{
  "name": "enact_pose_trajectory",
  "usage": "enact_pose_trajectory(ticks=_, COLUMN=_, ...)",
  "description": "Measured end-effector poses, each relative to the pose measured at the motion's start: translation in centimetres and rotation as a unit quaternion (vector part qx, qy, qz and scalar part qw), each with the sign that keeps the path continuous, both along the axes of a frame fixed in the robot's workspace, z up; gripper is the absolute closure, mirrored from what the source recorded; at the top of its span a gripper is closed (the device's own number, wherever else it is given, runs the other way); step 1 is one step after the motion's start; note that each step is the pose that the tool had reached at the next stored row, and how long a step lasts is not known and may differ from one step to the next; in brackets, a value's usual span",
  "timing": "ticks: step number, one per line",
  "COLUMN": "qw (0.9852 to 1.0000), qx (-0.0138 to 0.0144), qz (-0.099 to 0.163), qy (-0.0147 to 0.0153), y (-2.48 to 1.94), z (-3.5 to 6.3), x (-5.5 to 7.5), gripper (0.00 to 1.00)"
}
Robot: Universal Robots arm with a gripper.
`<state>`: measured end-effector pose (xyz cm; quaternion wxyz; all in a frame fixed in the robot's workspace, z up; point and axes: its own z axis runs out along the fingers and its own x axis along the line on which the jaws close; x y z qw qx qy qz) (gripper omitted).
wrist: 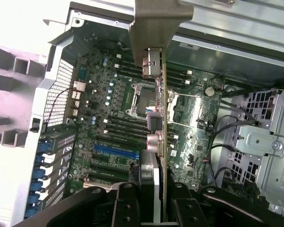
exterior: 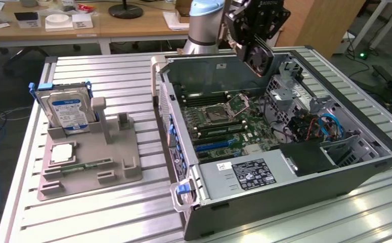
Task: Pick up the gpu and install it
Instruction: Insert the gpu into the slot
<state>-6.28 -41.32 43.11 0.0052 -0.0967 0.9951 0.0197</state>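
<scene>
My gripper (exterior: 248, 41) hangs above the open computer case (exterior: 357, 174), shut on the gpu (exterior: 258, 56). The card is a thin board with a black round cooler, held on edge over the case's far wall. In the wrist view the gpu (wrist: 153, 127) runs edge-on away from my gripper (wrist: 155, 210), its metal bracket (wrist: 156, 23) at the far end. Black fingers (wrist: 125, 205) press both faces of the card. Below the card lies the green motherboard (wrist: 109, 109) with a blue slot (wrist: 116, 150) and the processor socket (wrist: 139, 101). The card is clear of the board.
A grey holder (exterior: 108, 167) stands on the slatted table at the exterior view's left. It carries a silver hard drive (exterior: 64, 109), a processor chip (exterior: 60, 153) and a memory stick (exterior: 84, 164). Inside the case sit a power supply (exterior: 250, 174), cables (exterior: 331, 126) and a drive cage (wrist: 260, 137).
</scene>
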Motion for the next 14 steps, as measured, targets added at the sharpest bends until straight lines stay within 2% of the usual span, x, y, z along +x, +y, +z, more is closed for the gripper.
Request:
enact_pose_trajectory(ticks=8, qw=0.9997, qx=0.0000, qz=0.026, qy=0.0000, y=-0.07, z=0.00, x=0.00, gripper=0.72)
enact_pose_trajectory(ticks=14, qw=0.9988, qx=0.0000, qz=0.049, qy=0.0000, y=-0.11, z=0.00, x=0.00, gripper=0.72)
